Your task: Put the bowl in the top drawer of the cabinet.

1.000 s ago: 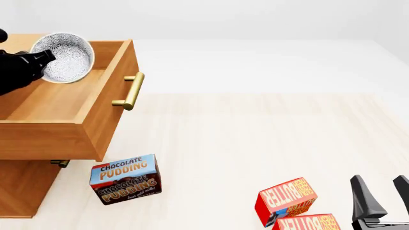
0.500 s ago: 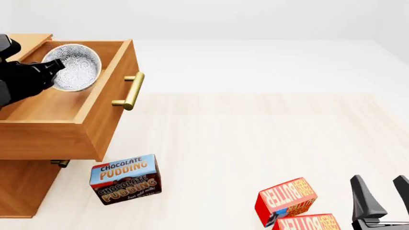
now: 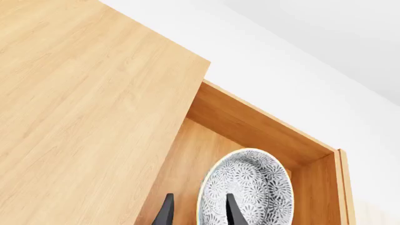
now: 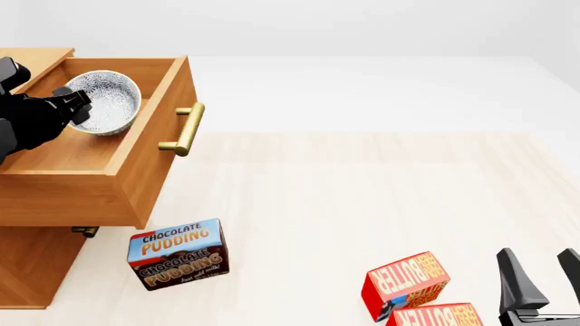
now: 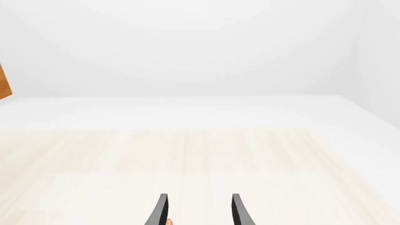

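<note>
The cabinet [image 4: 27, 268] and its top drawer [image 4: 109, 170] show light-brown wood with fine straight grain and a smooth matt finish. The drawer handle [image 4: 184, 129] is brass-coloured metal with a soft sheen. The bowl [image 4: 107, 102] looks glazed, white under a dense grey floral pattern. The worktop [image 4: 363, 204] is pale wood, matt. The pudding box [image 4: 178, 253] and the two butter boxes [image 4: 408, 282] look like printed card. The left pincer [image 4: 75, 103] and right pincer [image 4: 544, 278] are matt black.

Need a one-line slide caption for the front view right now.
Left end effector has just let go of the bowl inside the open top drawer; right end effector idles open beside the butter boxes.
</note>
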You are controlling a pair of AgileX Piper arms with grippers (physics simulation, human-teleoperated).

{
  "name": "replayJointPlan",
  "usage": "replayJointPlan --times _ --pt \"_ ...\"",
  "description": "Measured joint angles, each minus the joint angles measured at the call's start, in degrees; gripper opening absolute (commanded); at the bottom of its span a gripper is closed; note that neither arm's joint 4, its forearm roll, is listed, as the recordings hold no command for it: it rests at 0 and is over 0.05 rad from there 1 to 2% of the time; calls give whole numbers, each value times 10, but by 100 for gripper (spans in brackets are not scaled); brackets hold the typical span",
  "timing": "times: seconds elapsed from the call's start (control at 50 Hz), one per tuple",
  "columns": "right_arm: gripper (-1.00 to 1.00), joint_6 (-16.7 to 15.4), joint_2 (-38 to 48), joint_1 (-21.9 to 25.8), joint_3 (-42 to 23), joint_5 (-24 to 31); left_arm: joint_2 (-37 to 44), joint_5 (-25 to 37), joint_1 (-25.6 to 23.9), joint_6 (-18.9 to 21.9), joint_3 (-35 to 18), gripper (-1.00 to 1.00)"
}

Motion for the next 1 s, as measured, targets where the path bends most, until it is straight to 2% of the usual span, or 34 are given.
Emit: replayJointPlan --times 0.48,1.0 --pt "100 0 0 0 0 0 -14 0 -2 14 -7 100" --pt "100 0 0 0 0 0 -74 15 -28 15 -13 100"
